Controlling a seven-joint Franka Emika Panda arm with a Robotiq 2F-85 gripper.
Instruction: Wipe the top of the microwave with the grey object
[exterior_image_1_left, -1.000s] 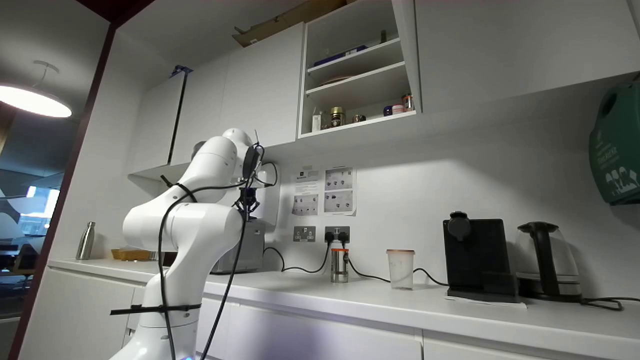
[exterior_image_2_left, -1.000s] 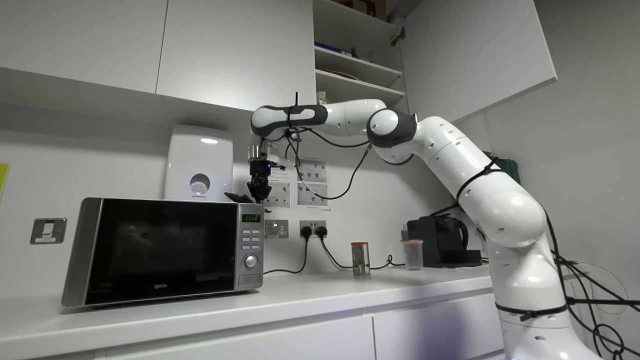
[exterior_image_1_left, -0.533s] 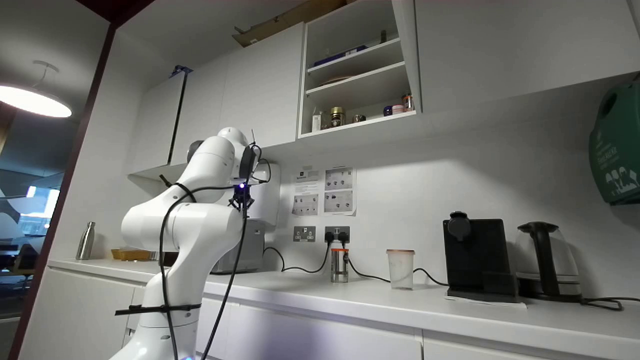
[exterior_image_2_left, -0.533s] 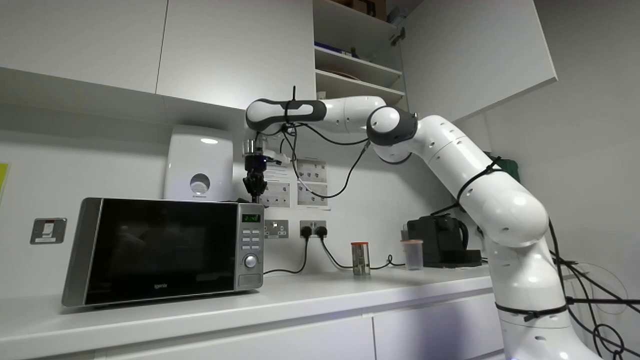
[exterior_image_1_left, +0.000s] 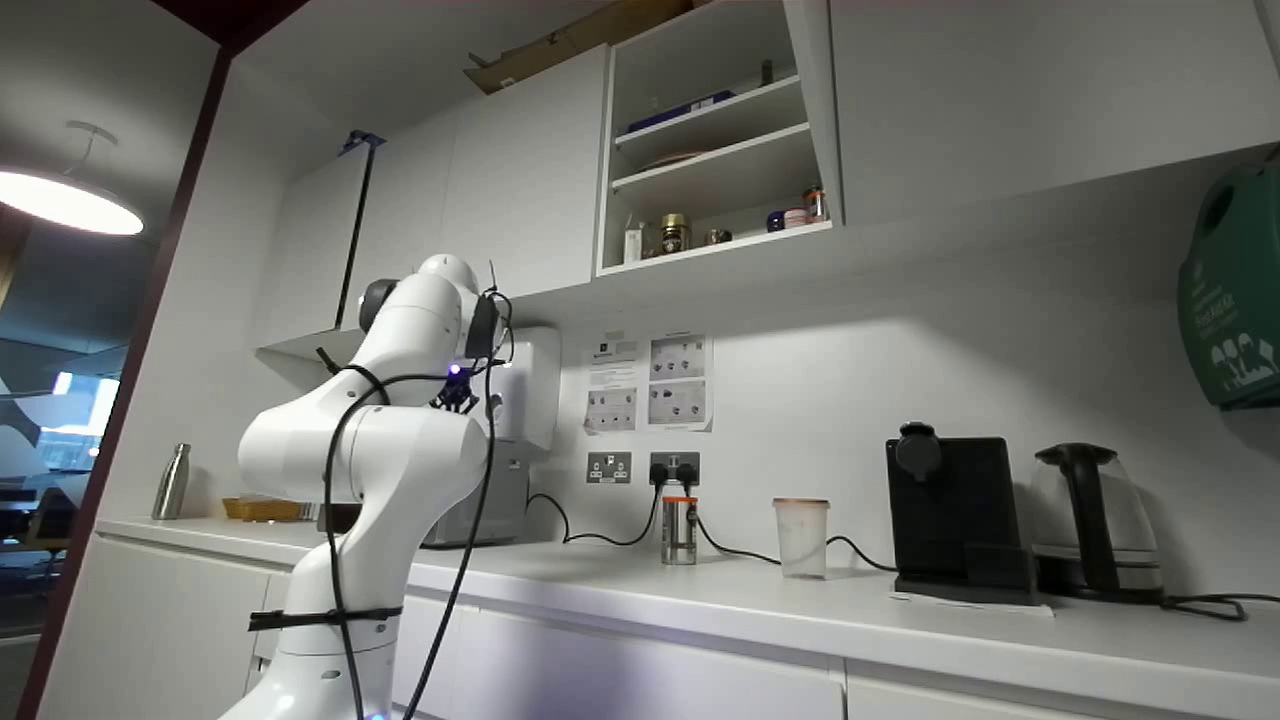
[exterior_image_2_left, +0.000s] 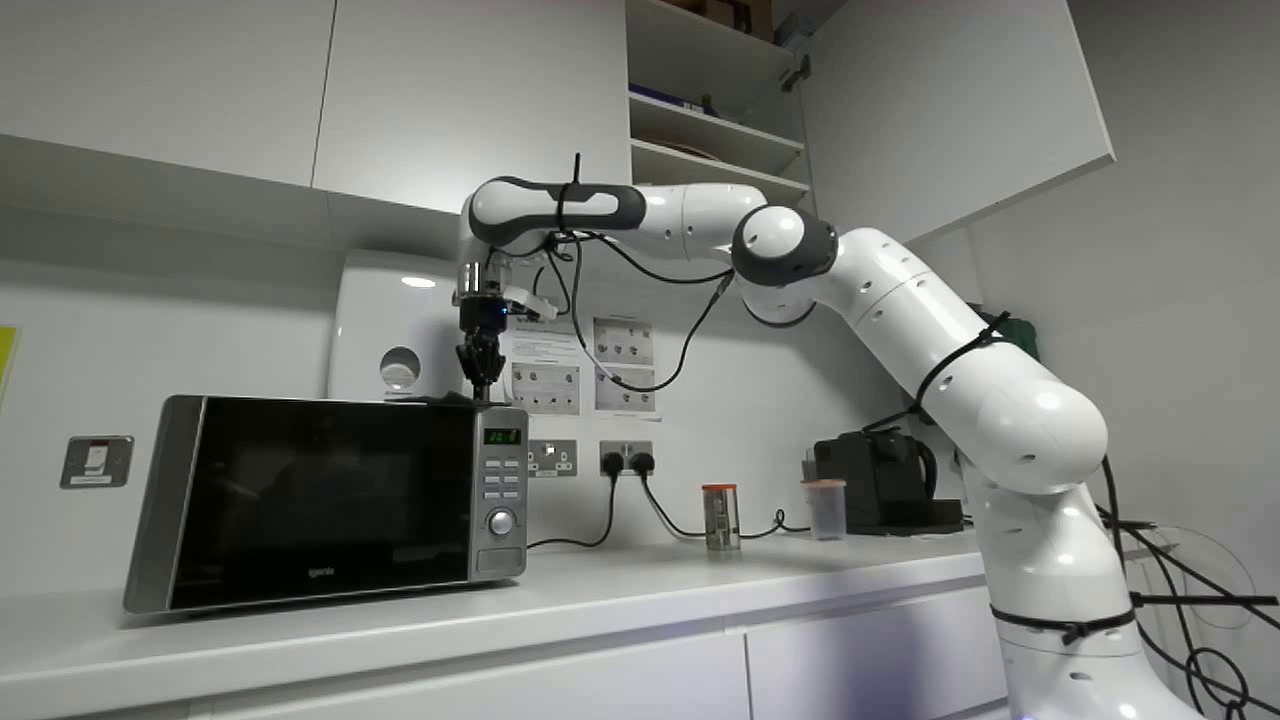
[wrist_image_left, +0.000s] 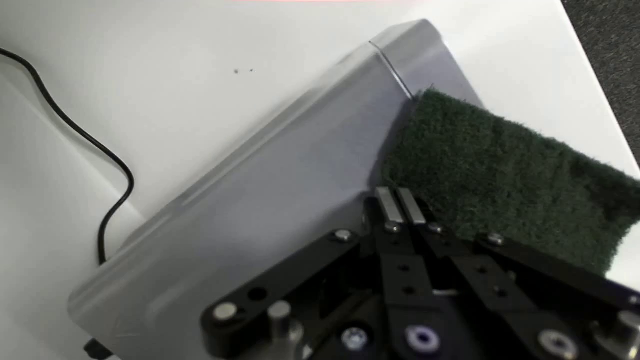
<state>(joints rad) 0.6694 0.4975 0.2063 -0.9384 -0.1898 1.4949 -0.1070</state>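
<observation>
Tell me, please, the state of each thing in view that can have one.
Microwave: door shut, display lit green
Wiping pad: spread out, one end pinched
Gripper: shut on it
One cupboard door: open
Metal canister: lid on
Plastic tub: lid on
Black plugs: plugged in
Ceiling lamp: lit

Arm (exterior_image_2_left: 790, 245) shifted L in both exterior views vs 1 s ago. In an exterior view its wrist end (exterior_image_2_left: 510, 215) also rose a bit. Jaws went w/ it: then nr the R end of the microwave's (exterior_image_2_left: 320, 500) top, now further in. Dark pad (exterior_image_2_left: 430, 400) moved L too; its L end stuck up then, now lies low along the top edge. More of wall notices (exterior_image_2_left: 545, 388) uncovered there. In an exterior view, violet light (exterior_image_1_left: 455, 370) came into sight just above jaws, & more of white wall box (exterior_image_1_left: 535, 390) shows.
</observation>
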